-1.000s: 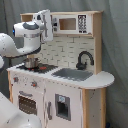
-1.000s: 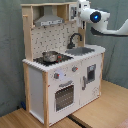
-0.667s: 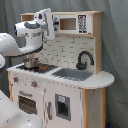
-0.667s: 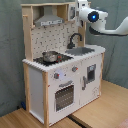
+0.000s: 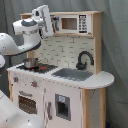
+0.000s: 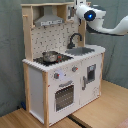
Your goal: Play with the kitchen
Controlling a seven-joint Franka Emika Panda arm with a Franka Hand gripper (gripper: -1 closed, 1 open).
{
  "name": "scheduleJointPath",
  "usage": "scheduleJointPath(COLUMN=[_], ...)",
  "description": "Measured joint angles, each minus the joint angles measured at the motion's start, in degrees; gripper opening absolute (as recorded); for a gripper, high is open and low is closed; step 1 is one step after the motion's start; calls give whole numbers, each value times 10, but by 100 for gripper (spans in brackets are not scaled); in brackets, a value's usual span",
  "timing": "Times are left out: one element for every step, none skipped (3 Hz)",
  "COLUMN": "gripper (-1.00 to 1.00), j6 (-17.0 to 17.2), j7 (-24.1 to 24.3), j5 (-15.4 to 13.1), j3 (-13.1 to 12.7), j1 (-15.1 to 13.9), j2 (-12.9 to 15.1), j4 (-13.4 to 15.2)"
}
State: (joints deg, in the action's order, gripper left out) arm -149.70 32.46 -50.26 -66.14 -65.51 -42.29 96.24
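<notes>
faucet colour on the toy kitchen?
Black. The faucet curves over the grey sink; it shows best in the first exterior view.

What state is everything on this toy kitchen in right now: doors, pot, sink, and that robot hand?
Oven door: closed.
Cupboard door: closed.
Pot: upright on the stovetop.
Sink: nothing in it.
Faucet: upright, no water.
Hand: raised by the upper shelf, touching nothing.
</notes>
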Motion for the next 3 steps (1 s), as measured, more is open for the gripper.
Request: scheduleJointPath(gripper=[-100,100,100], j6=[14,21,36], j7=[-3,-6,-11], j5=[0,0,0], j3=[8,13,23], j1=[15,23,40], j2=[-5,-8,-15], j4=[1,2,5])
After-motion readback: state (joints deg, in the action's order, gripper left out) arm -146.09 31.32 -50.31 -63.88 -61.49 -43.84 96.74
